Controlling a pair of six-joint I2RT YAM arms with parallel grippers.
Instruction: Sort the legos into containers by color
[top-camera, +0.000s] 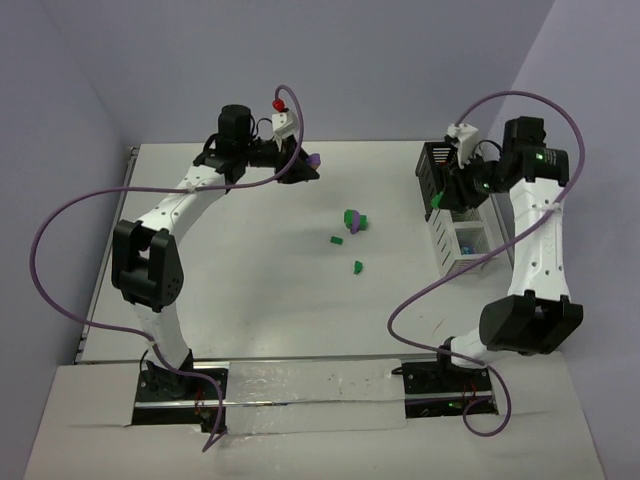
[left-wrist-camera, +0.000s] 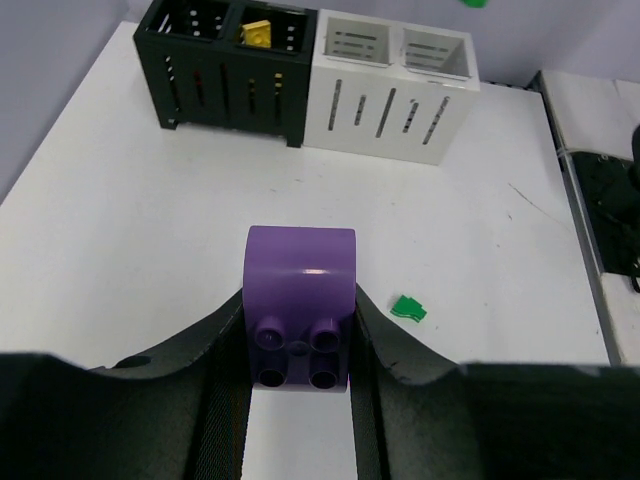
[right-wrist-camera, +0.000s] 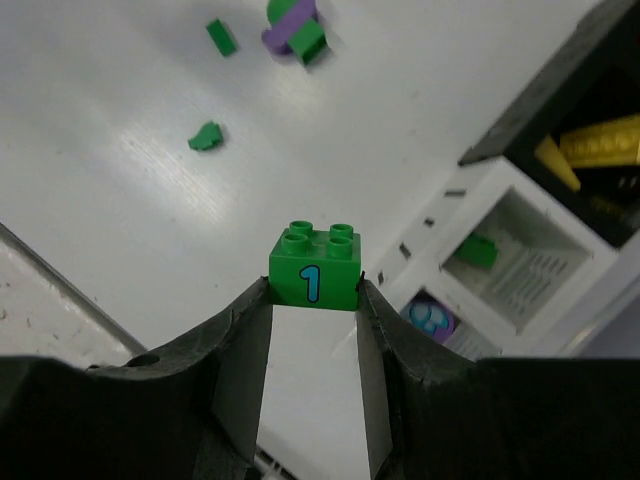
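My left gripper (top-camera: 310, 166) is shut on a purple lego (left-wrist-camera: 300, 300) with a rounded top, held above the far middle of the table. My right gripper (right-wrist-camera: 314, 292) is shut on a green lego (right-wrist-camera: 314, 268) marked "1", held just left of the containers (top-camera: 455, 225). The rack has black compartments (left-wrist-camera: 225, 70) and white ones (left-wrist-camera: 395, 85). A yellow lego (left-wrist-camera: 257, 35) lies in a black one, a green lego (right-wrist-camera: 478, 250) in one white one and a purple piece (right-wrist-camera: 430, 317) in another. A green-and-purple cluster (top-camera: 353, 220) and two small green legos (top-camera: 336, 240) (top-camera: 356, 266) lie mid-table.
Purple cables loop from both arms over the table's left and right sides. The table's near edge carries a metal strip (top-camera: 300, 385) between the arm bases. Walls stand close behind and to the right of the rack.
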